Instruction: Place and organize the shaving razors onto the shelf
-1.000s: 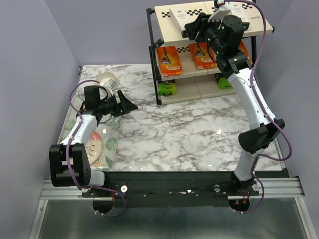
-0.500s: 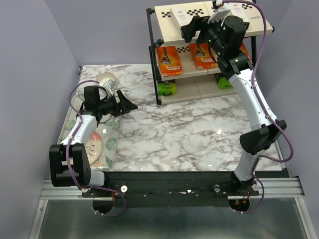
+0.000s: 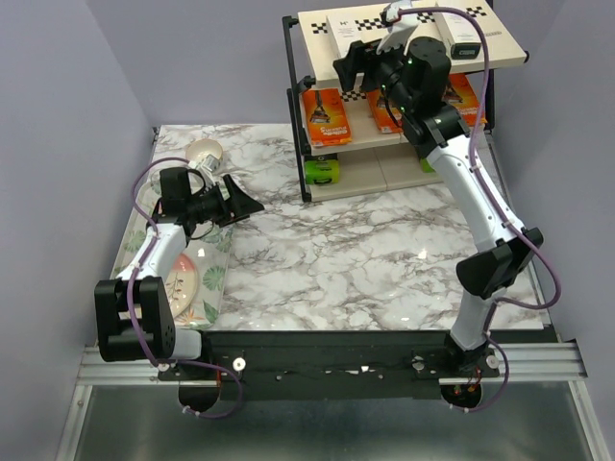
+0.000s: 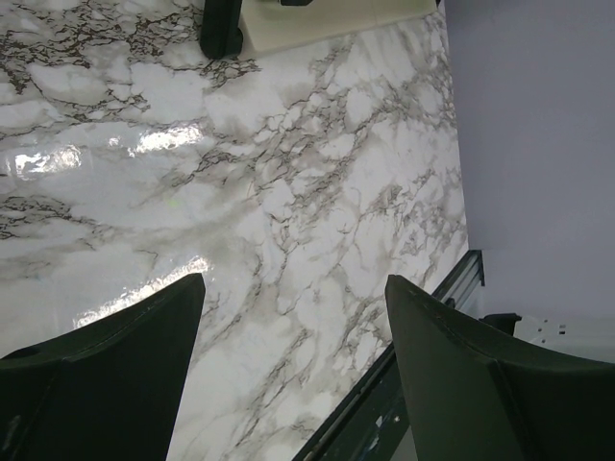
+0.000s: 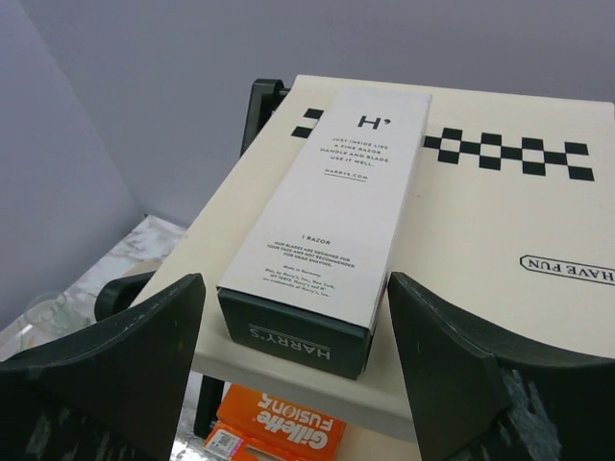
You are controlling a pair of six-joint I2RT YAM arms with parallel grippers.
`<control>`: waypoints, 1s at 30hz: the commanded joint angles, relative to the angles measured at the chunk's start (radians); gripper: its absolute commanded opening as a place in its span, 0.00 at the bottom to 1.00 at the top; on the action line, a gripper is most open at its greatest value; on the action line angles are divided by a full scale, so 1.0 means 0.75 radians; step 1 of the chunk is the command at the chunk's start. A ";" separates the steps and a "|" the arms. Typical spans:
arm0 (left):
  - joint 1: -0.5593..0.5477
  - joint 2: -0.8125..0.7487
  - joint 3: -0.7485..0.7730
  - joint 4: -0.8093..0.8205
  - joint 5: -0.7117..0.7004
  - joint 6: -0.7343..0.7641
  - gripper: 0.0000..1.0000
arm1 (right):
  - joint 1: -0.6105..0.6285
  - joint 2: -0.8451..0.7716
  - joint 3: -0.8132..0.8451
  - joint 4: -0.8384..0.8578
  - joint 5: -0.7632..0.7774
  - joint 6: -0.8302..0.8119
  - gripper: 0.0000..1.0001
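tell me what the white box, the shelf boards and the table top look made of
White box: matte printed cardboard, going by its sharp folded edges and dark end flap. Shelf boards: smooth, flat beige with printed checks; painted wood or laminate, hard to tell which. Table top: glossy, with bright glare patches; marble veining, either real stone or a printed sheet.

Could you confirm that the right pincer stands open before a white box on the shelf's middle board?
Not quite: the white box lies on the shelf's top board, not the middle one, as the right wrist view shows. The right pincer does stand open before it.
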 commanded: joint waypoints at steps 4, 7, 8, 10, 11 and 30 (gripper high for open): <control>0.020 -0.038 -0.014 0.029 0.016 -0.016 0.85 | 0.017 0.071 0.009 -0.009 0.239 -0.014 0.73; 0.024 -0.038 -0.022 0.043 0.016 -0.028 0.85 | 0.017 0.085 0.024 -0.008 0.271 0.011 0.67; 0.024 -0.038 -0.024 0.049 0.016 -0.030 0.85 | 0.017 0.092 0.032 -0.009 0.278 0.015 0.67; 0.026 -0.038 -0.026 0.053 0.016 -0.032 0.85 | 0.017 0.112 0.038 -0.009 0.294 0.023 0.66; 0.026 -0.036 -0.024 0.053 0.016 -0.034 0.85 | 0.015 0.116 0.052 -0.009 0.300 0.025 0.66; 0.034 -0.019 0.162 -0.094 -0.066 0.107 0.99 | 0.017 -0.421 -0.362 0.104 0.347 -0.155 1.00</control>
